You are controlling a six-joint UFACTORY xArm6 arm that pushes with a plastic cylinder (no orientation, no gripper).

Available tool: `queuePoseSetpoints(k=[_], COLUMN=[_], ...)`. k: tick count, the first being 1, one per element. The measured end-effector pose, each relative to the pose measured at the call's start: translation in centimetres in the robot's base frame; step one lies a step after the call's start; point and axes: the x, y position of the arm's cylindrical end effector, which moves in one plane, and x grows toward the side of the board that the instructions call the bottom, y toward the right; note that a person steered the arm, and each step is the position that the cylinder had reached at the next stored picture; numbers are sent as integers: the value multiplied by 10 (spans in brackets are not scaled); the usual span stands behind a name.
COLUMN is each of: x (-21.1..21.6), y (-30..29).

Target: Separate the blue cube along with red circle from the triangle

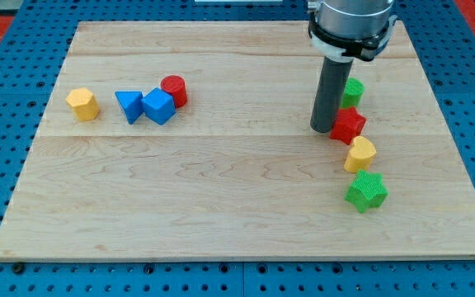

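Observation:
A blue cube [160,106] sits at the view's upper left, touching a blue triangle [128,106] on its left and a red circle [174,89] on its upper right. The three form a tight cluster. My tip [322,129] is far to the right of them, on the board next to a red block [348,125], which lies just to the tip's right.
A yellow block [82,104] lies left of the triangle. Right of the rod a green block [353,90] stands above the red one; below it are a yellow block [359,154] and a green star-like block [366,191]. The wooden board [221,206] has blue pegboard around it.

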Motion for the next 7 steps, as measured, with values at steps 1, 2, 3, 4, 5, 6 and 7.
queuePoseSetpoints(k=[1,2,3,4,5,6,7], x=[0,0,0,-4,6,9,-19], y=[15,16,-41,-145,-188,-248,-256])
